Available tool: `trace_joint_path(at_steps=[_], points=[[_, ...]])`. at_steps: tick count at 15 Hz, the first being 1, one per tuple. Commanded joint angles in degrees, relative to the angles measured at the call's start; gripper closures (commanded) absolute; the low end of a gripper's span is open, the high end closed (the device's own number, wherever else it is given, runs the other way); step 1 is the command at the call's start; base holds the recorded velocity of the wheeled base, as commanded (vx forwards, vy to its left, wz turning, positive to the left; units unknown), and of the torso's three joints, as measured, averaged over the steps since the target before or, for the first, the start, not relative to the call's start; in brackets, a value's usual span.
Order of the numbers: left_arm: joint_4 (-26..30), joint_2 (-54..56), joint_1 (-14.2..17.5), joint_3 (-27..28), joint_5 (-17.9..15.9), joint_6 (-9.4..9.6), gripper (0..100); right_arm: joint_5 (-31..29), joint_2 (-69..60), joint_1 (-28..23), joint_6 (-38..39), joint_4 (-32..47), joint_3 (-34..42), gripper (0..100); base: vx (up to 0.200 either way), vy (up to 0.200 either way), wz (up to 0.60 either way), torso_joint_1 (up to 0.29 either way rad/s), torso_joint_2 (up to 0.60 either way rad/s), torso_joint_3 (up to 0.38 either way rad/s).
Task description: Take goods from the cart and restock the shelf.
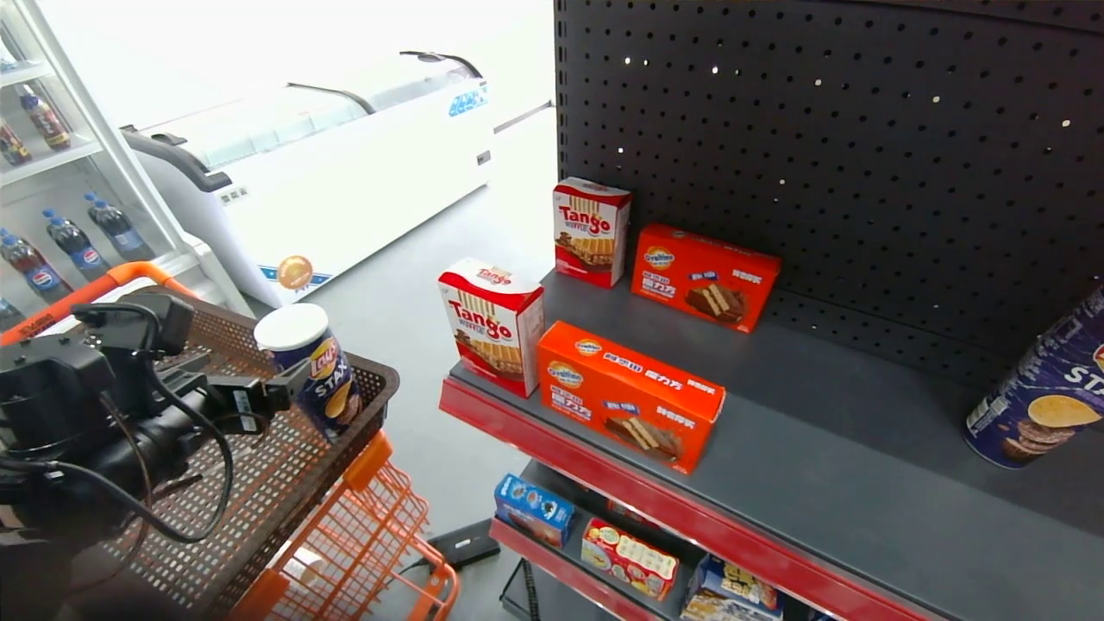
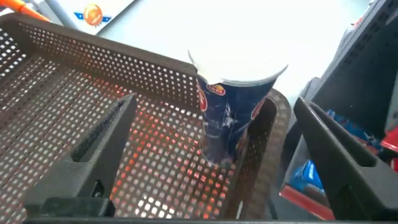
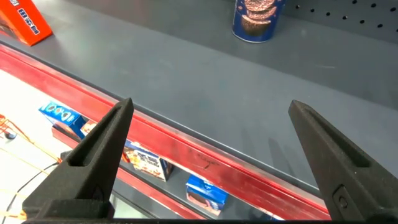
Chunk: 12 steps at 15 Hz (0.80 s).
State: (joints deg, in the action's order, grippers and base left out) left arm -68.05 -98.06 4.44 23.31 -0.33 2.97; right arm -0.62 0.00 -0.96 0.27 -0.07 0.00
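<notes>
1. The left claw is spread wide inside the cart basket. The chips can stands upright just ahead of it in the basket's corner, ungripped.
2. The step in hand looks like the approach to pick up this can.
3. The next move probably calls for advancing until the fingers flank the can, then closing.
4. The right claw hangs wide over the shelf edge, with a second can beyond it.

— Where's the glare?
— Above the freezer, washed out white; the top of the can blows out too in the left wrist view.
— And the shelf?
— Evenly lit, faint soft shadows.
</notes>
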Motion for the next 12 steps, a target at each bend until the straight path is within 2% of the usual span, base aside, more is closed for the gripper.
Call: trace_joint_path(at_steps=[1,6,12], points=[[-8.1,-11.6,-0.1,0.7,0.0,-0.07,0,0.0,0.0,0.0,0.0,0.0,0.0,0,0.000,0.000,0.00,0.000,0.00,0.000],[-17.3,-21.0,-0.5,4.5,0.0,0.01,0,0.0,0.0,0.0,0.0,0.0,0.0,0,0.000,0.000,0.00,0.000,0.00,0.000],[-18.5,-27.3,-1.4,13.3,0.0,0.10,0,0.0,0.0,0.0,0.0,0.0,0.0,0,0.000,0.000,0.00,0.000,0.00,0.000]])
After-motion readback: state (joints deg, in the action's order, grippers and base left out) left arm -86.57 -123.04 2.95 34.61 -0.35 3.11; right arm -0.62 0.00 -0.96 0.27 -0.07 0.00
